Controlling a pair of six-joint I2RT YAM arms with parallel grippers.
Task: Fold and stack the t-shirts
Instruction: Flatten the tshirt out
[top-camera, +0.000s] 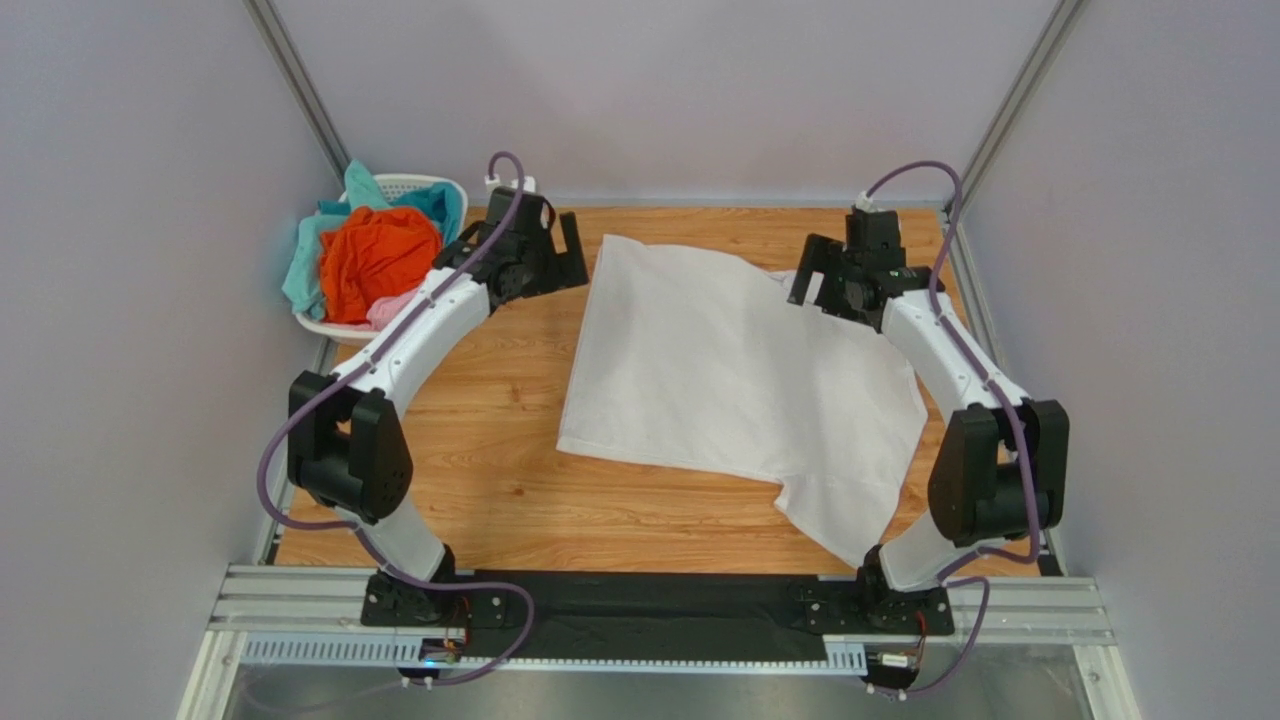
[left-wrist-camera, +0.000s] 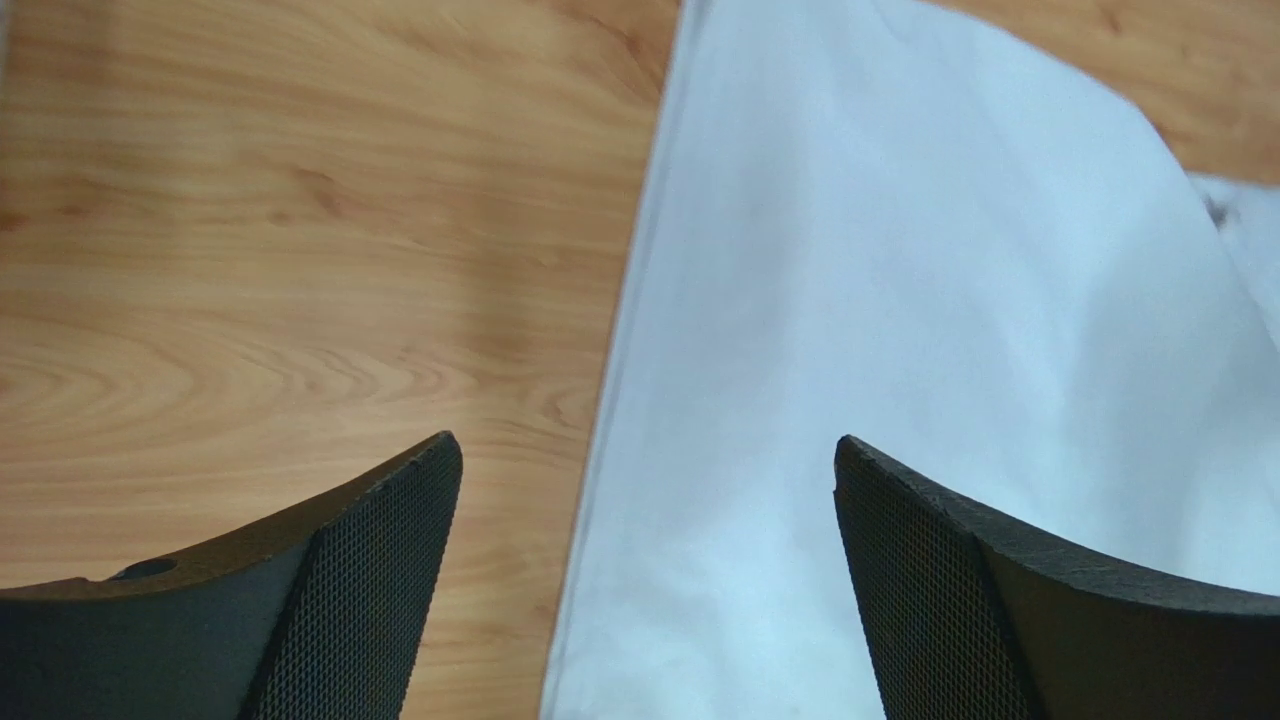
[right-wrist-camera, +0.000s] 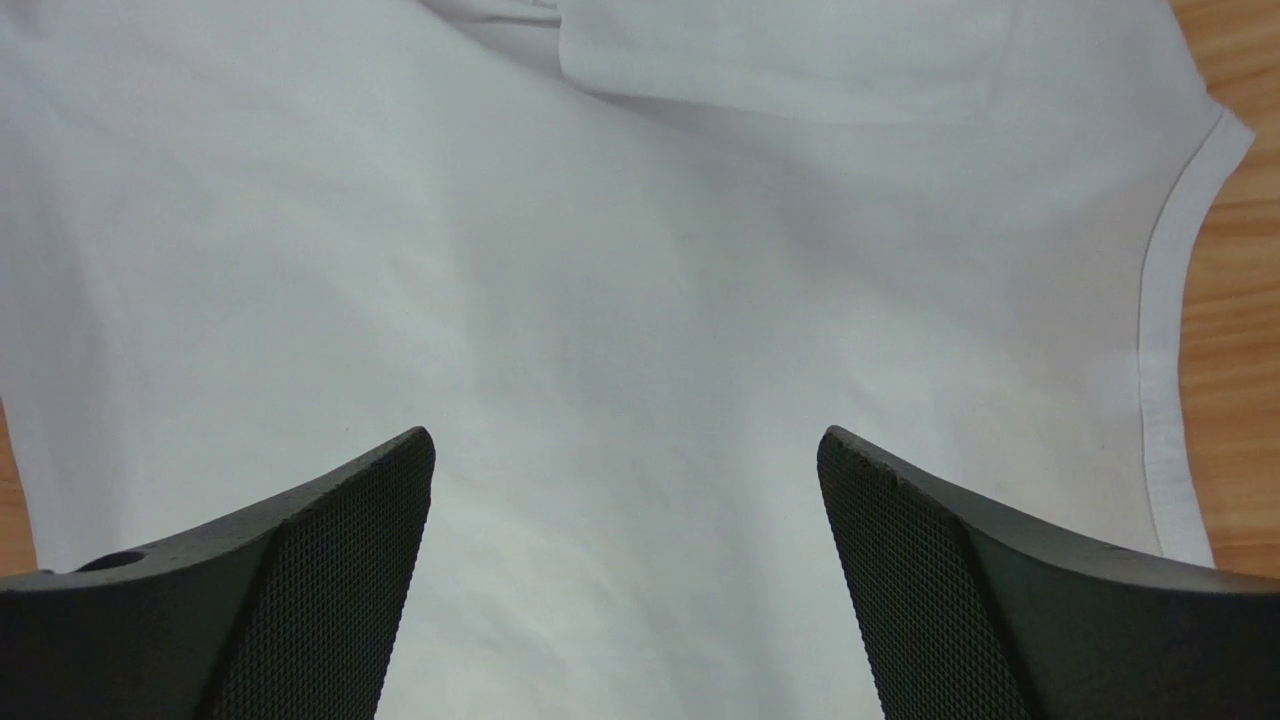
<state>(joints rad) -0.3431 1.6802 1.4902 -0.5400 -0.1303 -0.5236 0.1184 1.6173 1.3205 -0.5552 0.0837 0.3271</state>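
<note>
Two claws flank the white shirt (top-camera: 736, 375), which lies spread flat in the middle of the table (top-camera: 496, 495). The left claw (top-camera: 576, 255) is at its 10 o'clock corner and the right claw (top-camera: 812, 282) at its 2 o'clock edge. Coloured shirts (top-camera: 376, 258) fill the basket (top-camera: 406, 186) at 10 o'clock.

Left wrist: the jaws gape wide and hold nothing (the shirt's hem runs below between them, bare table toward 9 o'clock).

Right wrist: the jaws are equally wide and empty, with the shirt beneath.

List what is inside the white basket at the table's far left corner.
The basket holds a crumpled orange shirt on top, teal cloth around it and a bit of pale pink cloth at the near edge. Anything beneath them is covered.
</note>
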